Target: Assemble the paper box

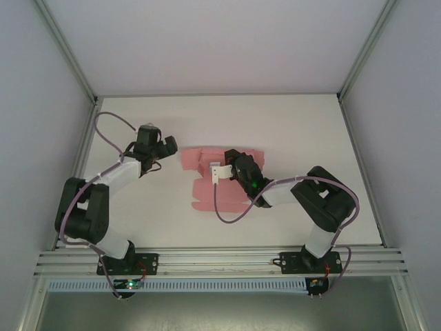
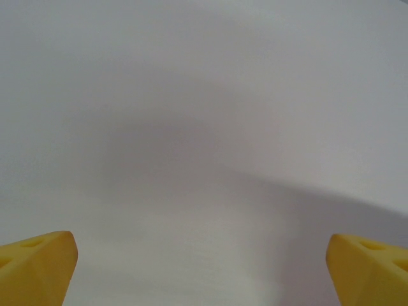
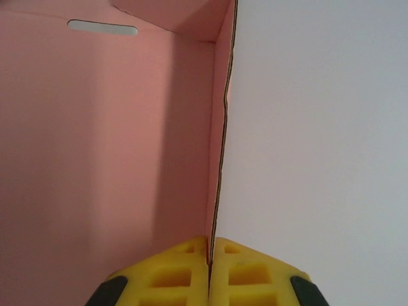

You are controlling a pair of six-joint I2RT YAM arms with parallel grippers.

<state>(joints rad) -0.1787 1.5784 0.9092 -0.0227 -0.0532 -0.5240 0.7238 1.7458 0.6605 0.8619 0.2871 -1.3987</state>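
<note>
Pale walls close in a white surface (image 1: 310,138), and the paper box (image 1: 207,194) lies near its middle as a pink, partly folded sheet. Reaching in from 4 o'clock, the right arm (image 1: 275,193) has its right jaws closed thin on a raised flap (image 3: 194,146) of the card. In the wrist view that pinched edge runs straight toward 12 o'clock, with the pink panel at 9 o'clock and bare surface at 3 o'clock. The left arm (image 1: 117,176) ends just beside the sheet's 10 o'clock corner, not touching it, its left jaws spread wide. From them the card lies toward 3 o'clock, its top strip running 9 to 3. As I judge it, the right arm controls the fold, while the left, nearer the free end, would cross over to brace it.
</note>
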